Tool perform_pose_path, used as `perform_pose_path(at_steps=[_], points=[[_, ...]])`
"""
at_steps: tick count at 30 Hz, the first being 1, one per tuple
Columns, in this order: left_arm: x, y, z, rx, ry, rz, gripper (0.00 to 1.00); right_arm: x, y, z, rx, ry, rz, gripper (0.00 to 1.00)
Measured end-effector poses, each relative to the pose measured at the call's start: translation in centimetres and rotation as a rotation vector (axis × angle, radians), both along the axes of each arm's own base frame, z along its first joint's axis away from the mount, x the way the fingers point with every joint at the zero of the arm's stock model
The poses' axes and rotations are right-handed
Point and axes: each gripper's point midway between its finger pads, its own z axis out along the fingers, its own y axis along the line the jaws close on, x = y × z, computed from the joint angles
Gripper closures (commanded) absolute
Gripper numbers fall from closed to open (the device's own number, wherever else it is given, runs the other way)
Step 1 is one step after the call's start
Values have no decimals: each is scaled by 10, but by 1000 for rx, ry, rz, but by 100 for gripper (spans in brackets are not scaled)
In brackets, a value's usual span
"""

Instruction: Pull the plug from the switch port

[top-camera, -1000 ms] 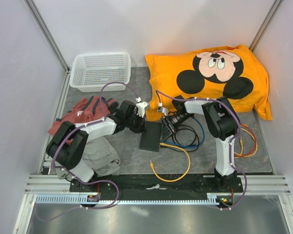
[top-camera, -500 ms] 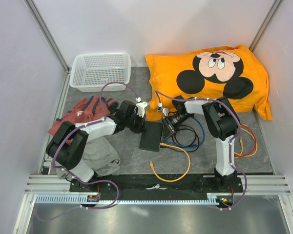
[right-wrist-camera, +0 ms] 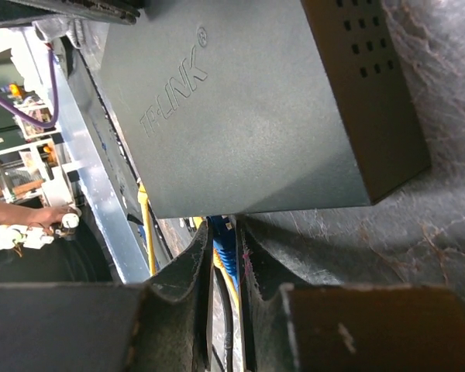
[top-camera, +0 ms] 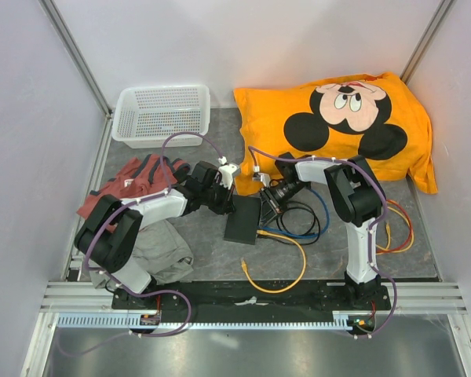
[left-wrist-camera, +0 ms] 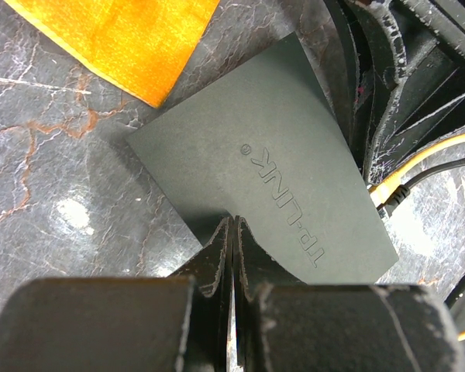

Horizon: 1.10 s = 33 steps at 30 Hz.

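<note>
– R gripper (right-wrist-camera: 222,227), state?
– Jaws narrow, pinched on blue plug (right-wrist-camera: 220,237) btwn fingertips. Switch (right-wrist-camera: 240,108) lies flat on table (right-wrist-camera: 418,256), its edge right at the tips, body stretching away ahead.
– L gripper (left-wrist-camera: 232,229)?
– Fully closed, fingers together, tips at near edge of switch top. Yellow cable (left-wrist-camera: 426,159) to its right, by switch side. Orange pillow (left-wrist-camera: 124,39) ahead-left, near switch corner.

The right gripper (right-wrist-camera: 222,231) sat pinched on a blue plug (right-wrist-camera: 218,243) at the near edge of the switch (right-wrist-camera: 240,116), which lay flat on the marbled table (right-wrist-camera: 442,256).
</note>
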Motion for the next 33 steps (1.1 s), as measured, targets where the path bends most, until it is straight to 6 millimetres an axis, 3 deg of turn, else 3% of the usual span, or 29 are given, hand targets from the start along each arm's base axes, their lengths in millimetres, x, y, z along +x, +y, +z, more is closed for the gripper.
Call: perform_pose_path(at_steps=[8,13,33], points=[[2,-5,0,-10,12,-6,99,2,-9,-1,-91,-33,39,100],[4,-8,0,-18,23,-12,98,18,-17,-3,-137,-101,46,100],[-2,-5,0,-23,17,-14,98,30,-25,0,-205,-171,54,100]])
